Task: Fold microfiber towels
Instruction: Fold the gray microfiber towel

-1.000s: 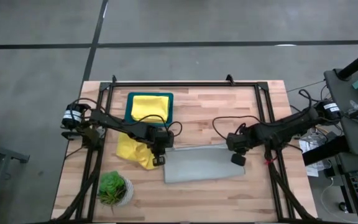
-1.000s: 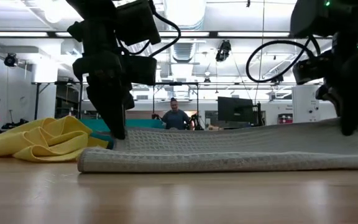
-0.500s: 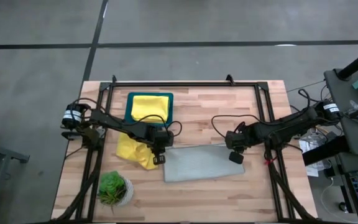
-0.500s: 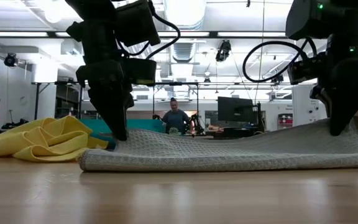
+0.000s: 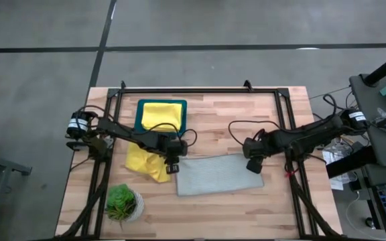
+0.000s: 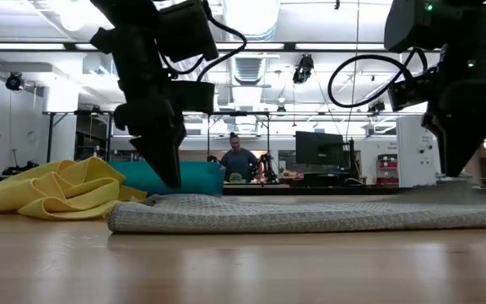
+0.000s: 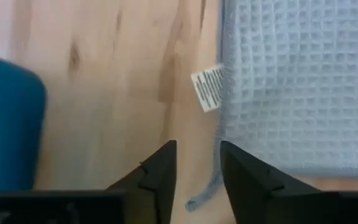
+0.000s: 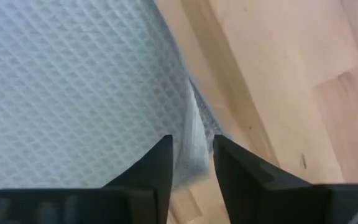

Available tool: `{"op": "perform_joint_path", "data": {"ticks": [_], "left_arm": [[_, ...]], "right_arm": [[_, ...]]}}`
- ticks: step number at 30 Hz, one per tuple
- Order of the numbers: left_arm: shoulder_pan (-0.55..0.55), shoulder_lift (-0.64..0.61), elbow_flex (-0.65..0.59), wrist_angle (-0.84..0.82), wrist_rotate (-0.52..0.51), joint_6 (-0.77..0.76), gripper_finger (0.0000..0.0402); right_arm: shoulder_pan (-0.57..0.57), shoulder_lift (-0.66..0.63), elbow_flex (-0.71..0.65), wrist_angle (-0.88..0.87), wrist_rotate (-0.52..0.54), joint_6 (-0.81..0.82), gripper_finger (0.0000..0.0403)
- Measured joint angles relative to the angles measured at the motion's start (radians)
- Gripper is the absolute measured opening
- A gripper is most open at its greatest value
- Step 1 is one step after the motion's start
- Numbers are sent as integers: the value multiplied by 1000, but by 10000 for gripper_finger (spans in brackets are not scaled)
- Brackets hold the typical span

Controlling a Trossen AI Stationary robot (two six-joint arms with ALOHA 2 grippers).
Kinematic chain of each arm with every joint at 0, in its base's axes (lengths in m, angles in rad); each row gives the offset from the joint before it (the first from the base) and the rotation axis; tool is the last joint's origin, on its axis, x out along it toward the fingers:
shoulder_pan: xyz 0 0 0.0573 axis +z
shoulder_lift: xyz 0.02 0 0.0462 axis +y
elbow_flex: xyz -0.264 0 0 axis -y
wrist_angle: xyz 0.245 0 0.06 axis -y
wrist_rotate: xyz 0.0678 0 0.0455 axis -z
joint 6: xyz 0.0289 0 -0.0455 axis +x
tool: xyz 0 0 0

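Observation:
A pale grey towel (image 5: 216, 175) lies folded on the wooden table, also seen in the low view (image 6: 310, 211). My left gripper (image 5: 173, 167) hangs open just above the towel's far left corner (image 7: 229, 134), beside its white label (image 7: 208, 88). My right gripper (image 5: 253, 165) hangs open just above the far right corner (image 8: 194, 146). In the low view the left fingertips (image 6: 169, 176) (image 6: 450, 165) stand clear of the cloth, which still rises to the right ones. A crumpled yellow towel (image 5: 143, 163) lies left of the grey one. Another yellow towel (image 5: 161, 114) lies in the teal tray (image 5: 139, 115).
A small potted plant (image 5: 122, 203) stands at the near left. A black frame (image 5: 200, 90) runs along the table's far side and down both sides. Bare wood shows at the far right and near right of the grey towel.
Both grippers have opened and let go of the grey towel's far corners while staying over them. The right corner, held up a moment ago, is still raised, and the towel does not yet lie flat there. The left gripper has tipped a little.

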Motion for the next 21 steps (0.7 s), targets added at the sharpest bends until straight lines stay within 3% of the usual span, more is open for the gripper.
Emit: {"op": "perform_joint_path", "data": {"ticks": [10, 16, 21], "left_arm": [[-18, -36, 52, 10, -6, 67, 130], [-97, -23, 53, 124, 8, 41, 130], [-150, 10, 51, 219, 9, 27, 130]], "right_arm": [[-72, -1, 14, -43, 8, -41, 119], [-64, -33, 13, -108, -107, 115, 114], [-36, -87, -8, -106, -175, 241, 143]]}}
